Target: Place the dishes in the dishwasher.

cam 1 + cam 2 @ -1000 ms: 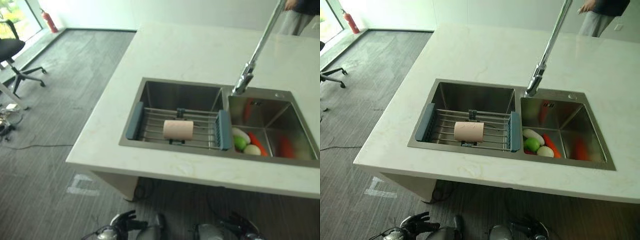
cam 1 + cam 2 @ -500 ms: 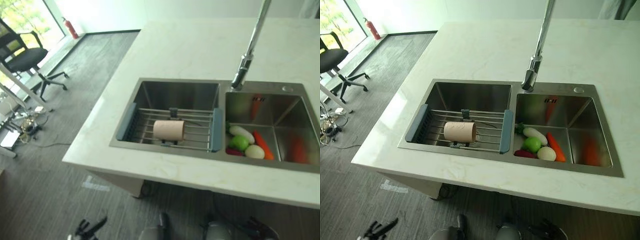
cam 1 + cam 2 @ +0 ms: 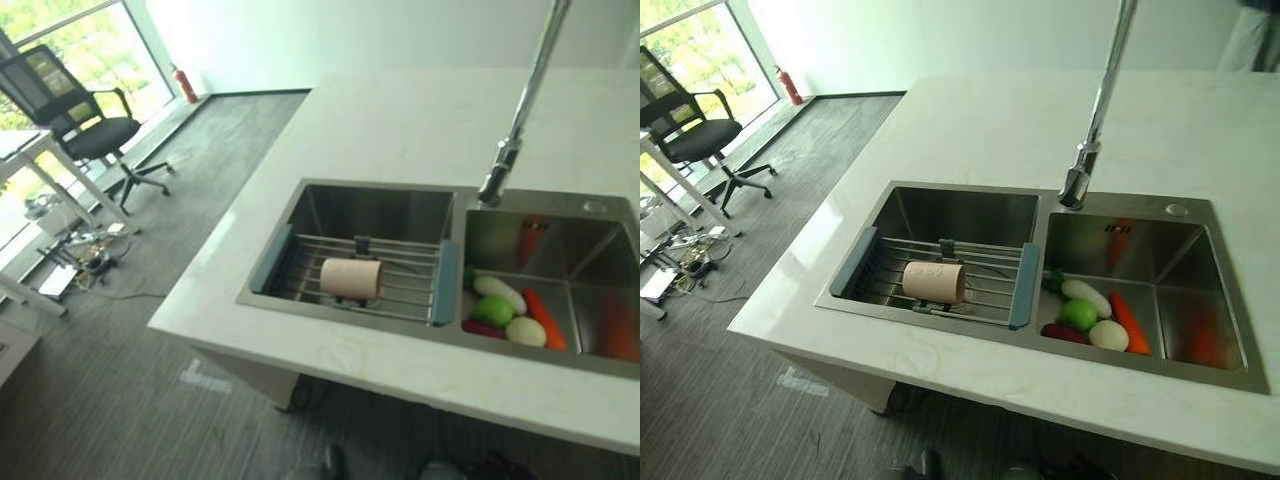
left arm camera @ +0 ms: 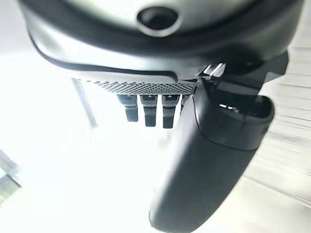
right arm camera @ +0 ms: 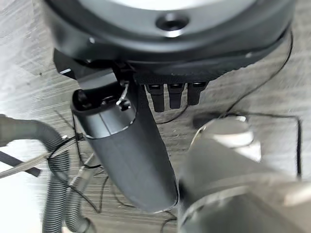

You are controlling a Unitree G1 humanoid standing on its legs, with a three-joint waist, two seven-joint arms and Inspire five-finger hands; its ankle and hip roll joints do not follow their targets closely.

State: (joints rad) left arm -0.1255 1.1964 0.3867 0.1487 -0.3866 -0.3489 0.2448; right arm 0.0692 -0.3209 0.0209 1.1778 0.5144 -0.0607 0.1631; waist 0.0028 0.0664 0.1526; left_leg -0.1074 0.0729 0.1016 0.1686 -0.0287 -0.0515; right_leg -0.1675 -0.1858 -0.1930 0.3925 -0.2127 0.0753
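Observation:
A pale pink cup lies on its side on a wire rack with blue-grey ends. The rack spans the left basin of a steel double sink set in a white counter. My left hand shows in the left wrist view with straight fingers, its thumb standing out, and nothing in it. My right hand hangs over grey floor in the right wrist view, likewise straight-fingered and holding nothing. Both hands are far from the cup.
Several vegetables lie in the right basin under a tall faucet. The white counter has a front edge near me. An office chair, a desk and floor cables stand at the left. A person is beyond the counter.
The camera has swung, so the whole picture has shifted. My left hand, seen at the bottom edge a second ago, has gone out of the eye views. The cup lies as before.

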